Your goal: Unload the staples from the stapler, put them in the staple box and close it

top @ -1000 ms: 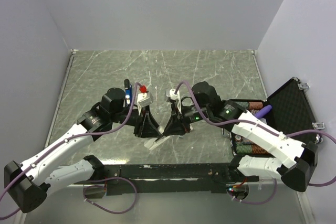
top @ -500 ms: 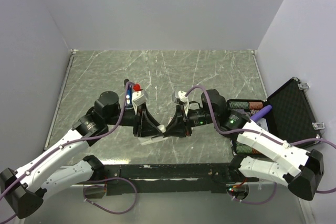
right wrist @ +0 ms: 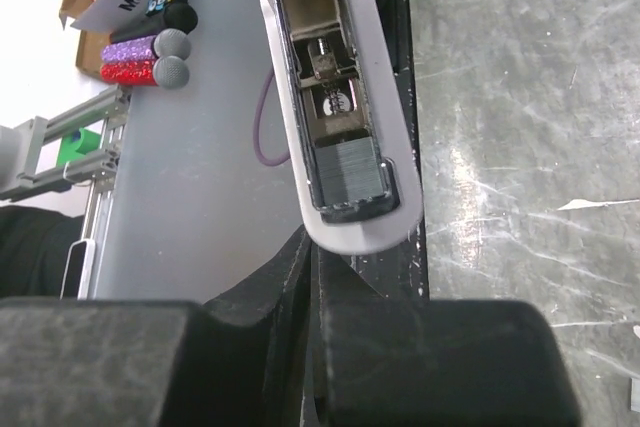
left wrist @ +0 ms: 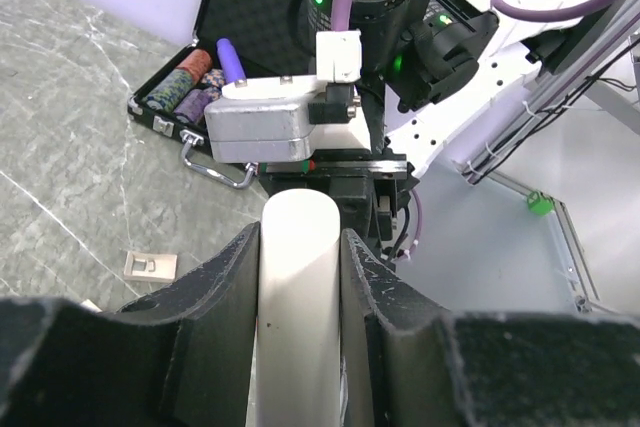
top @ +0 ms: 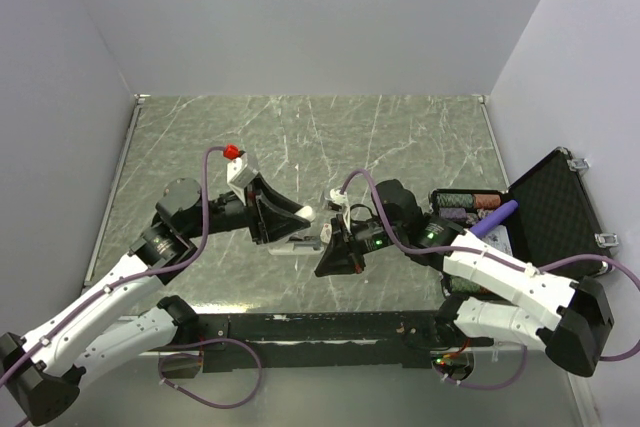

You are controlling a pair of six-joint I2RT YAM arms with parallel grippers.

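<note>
Staples (right wrist: 348,169) are lying exposed in the opened stapler (right wrist: 335,117), which the left claw (left wrist: 298,252) is clamping above the bench (top: 400,137). Right claw (right wrist: 312,262) is sitting closed, apparently empty, just under its tip; next it likely needs opening to pinch them out.

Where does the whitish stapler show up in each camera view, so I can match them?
Top external: pale grey-white stapler just below picture centre.
Left wrist: stapler bottom centre, between the fingers of the left end effector.
Right wrist: stapler top centre, opened, staples showing.
Shared landmark: grey-green marbled table top, in all three.
</note>
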